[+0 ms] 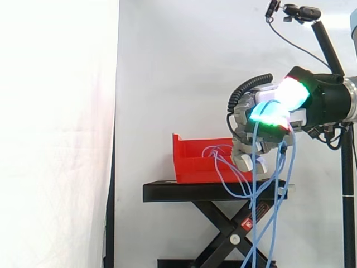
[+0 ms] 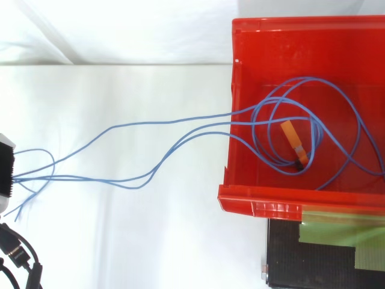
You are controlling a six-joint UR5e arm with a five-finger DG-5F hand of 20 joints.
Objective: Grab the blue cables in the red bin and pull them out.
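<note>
In the side view the hand (image 1: 270, 111) hovers to the right of the red bin (image 1: 192, 163), above the stand's right end. Its fingers are curled shut on the blue cables (image 1: 254, 195), with green and cyan pads glowing. From the grip the cables run back into the bin and also hang in long loops past the stand towards the floor. In the top view the blue cables (image 2: 72, 177) stretch from a grey part of the hand (image 2: 5, 168) at the left edge across to the red bin (image 2: 264, 36). There they lie in loops with an orange plug (image 2: 295, 141) among them.
The bin sits on a black scissor-lift stand (image 1: 184, 192) in front of a white curtain. A black camera mount (image 1: 301, 12) on a pole stands at the upper right, behind the arm. A black plate with a green patch (image 2: 325, 259) lies beside the bin.
</note>
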